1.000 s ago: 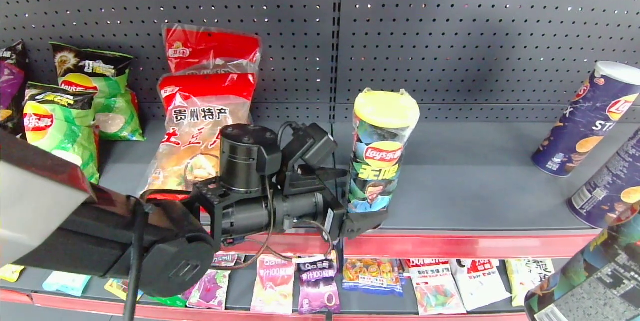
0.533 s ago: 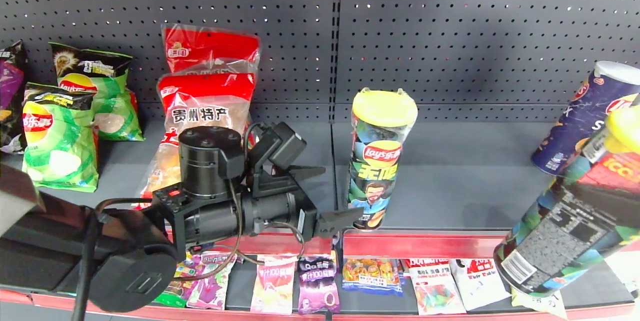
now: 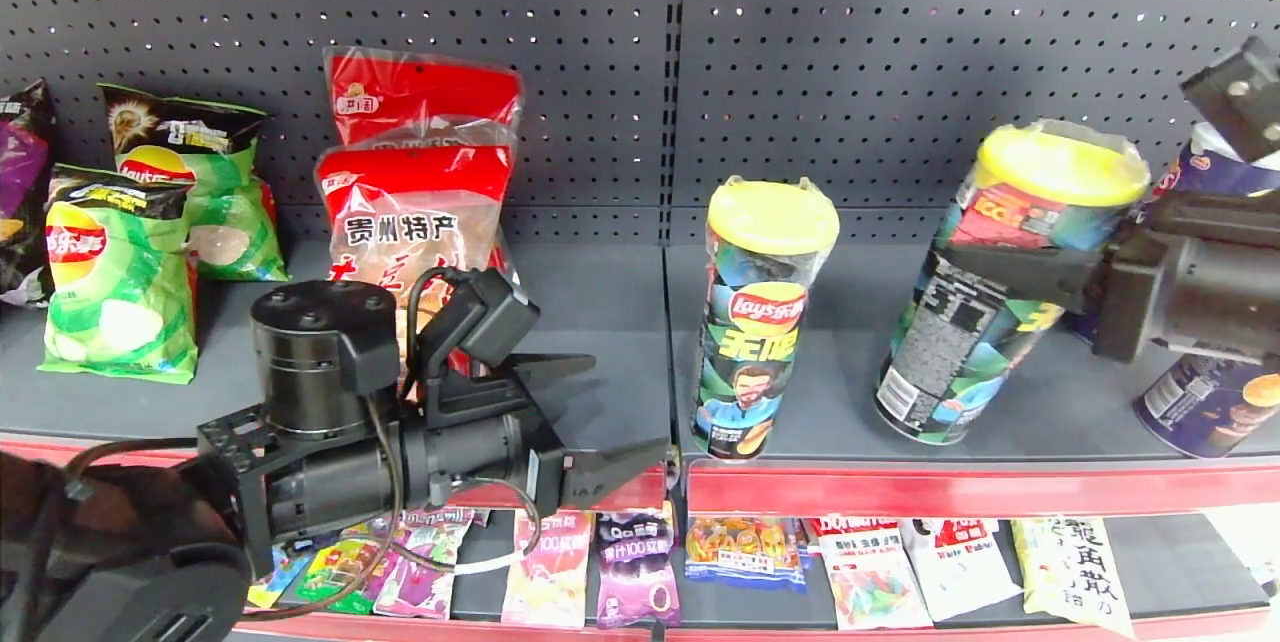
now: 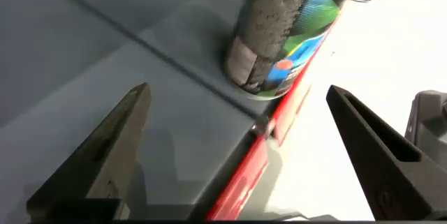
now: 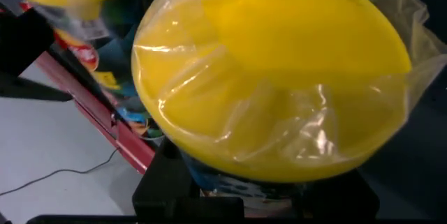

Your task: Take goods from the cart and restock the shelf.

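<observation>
So here's how it sits: the right tool (image 3: 1020, 267) is clamped around the upper part of a chip can (image 3: 945, 362), just under its yellow lid (image 5: 272, 70), which has clear film bunched over it. That can is tilted, top leaning right, with its base low over the right half of the shelf (image 3: 600, 292), a bit back from the red front edge (image 3: 950, 487). Can't tell if the base is actually touching the shelf or just above it. To its left, near but apart, a second can (image 3: 760, 322) of the same kind stands upright close to the front edge, just right of the seam in the shelf. The left tool (image 3: 628, 403) is left of that second can, out at the front edge, spread wide with nothing in it; one finger is over the shelf, the other down by the red edge. In the left wrist view the second can's base sits beyond the gap between the two fingers. At the far right there are blue cans (image 3: 1205, 402), partly hidden by the right arm. Further left on the shelf, two red bags (image 3: 420, 202) are propped against the pegboard (image 3: 900, 72), with green chip bags (image 3: 120, 262) at the left end. Small candy packets (image 3: 740, 552) line the shelf below.
</observation>
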